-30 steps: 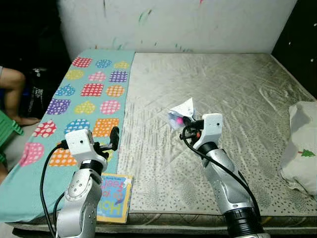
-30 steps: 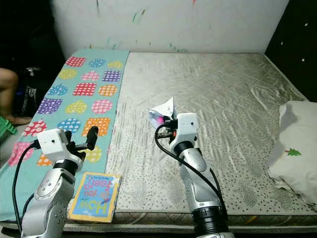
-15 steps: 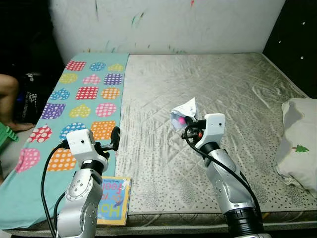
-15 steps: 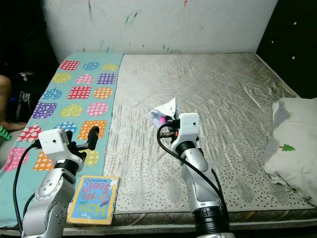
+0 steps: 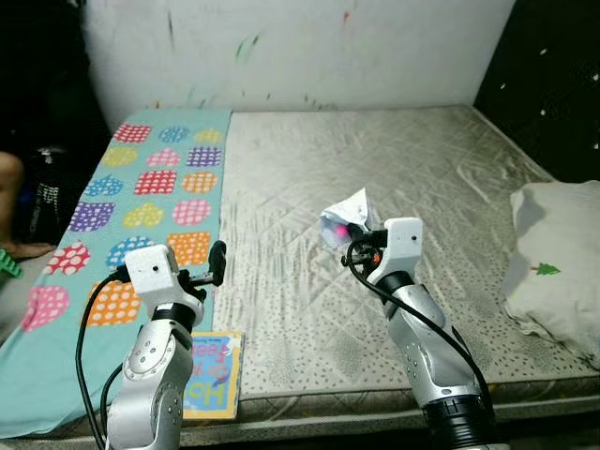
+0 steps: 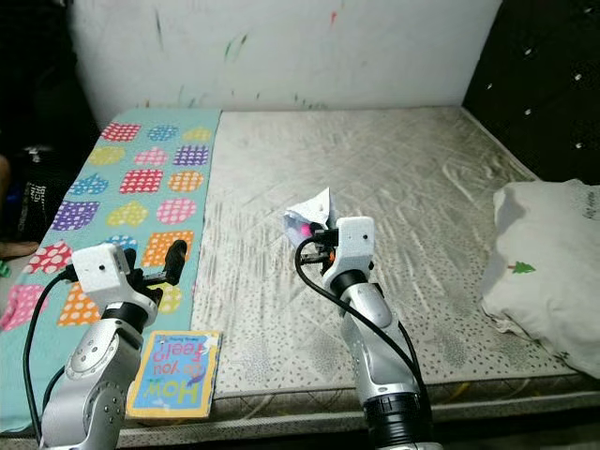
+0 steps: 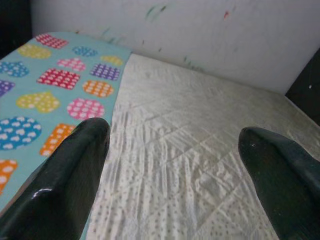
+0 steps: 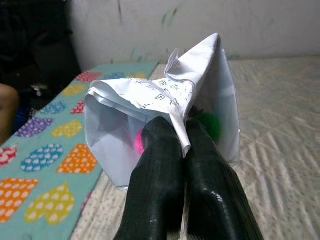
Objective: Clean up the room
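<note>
The camera has swung to the right since a second ago, so the white pillow with a green tree (image 5: 555,272) sits further in and the person at the left edge has nearly slipped out. Both arms look the same.

From the head, the right gripper (image 5: 352,231) holds a folded piece of white paper and bright pompoms (image 5: 343,217) up over the grey quilted bed (image 5: 394,159). A colourful children's book (image 6: 174,371) lies at the bed's near edge, beside the teal blanket with dotted hearts (image 5: 155,183).

The left wrist view shows the left gripper (image 7: 175,165) with fingers wide apart, holding nothing.

The right wrist view shows fingers (image 8: 160,180) pressed together on the paper's edge. That pinch is thin, so I think the paper could slip or spill.
</note>
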